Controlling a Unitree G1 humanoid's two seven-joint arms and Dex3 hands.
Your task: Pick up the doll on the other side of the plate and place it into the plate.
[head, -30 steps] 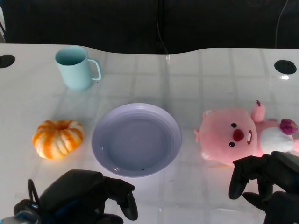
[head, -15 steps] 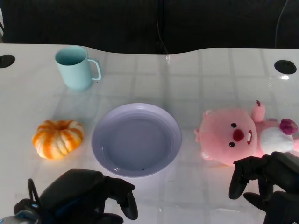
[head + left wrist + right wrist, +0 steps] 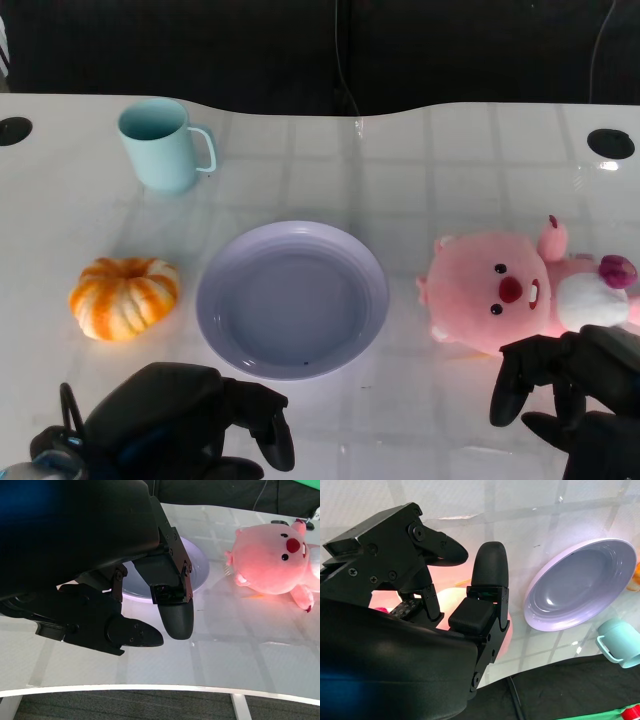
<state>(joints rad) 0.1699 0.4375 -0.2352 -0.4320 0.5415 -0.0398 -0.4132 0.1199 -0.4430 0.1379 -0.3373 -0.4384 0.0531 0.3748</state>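
White desk [image 3: 450, 170] holds a purple plate [image 3: 292, 299] in its middle. A pink doll [image 3: 505, 290] lies on its side near the right edge. The right hand [image 3: 570, 395] hovers just beside it, fingers apart, holding nothing. The left hand [image 3: 190, 420] waits by the front edge, empty too.

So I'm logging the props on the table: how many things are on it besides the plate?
3. A teal mug far left, an orange pumpkin left of the plate, and a pink doll right of it. Nothing seems hidden.
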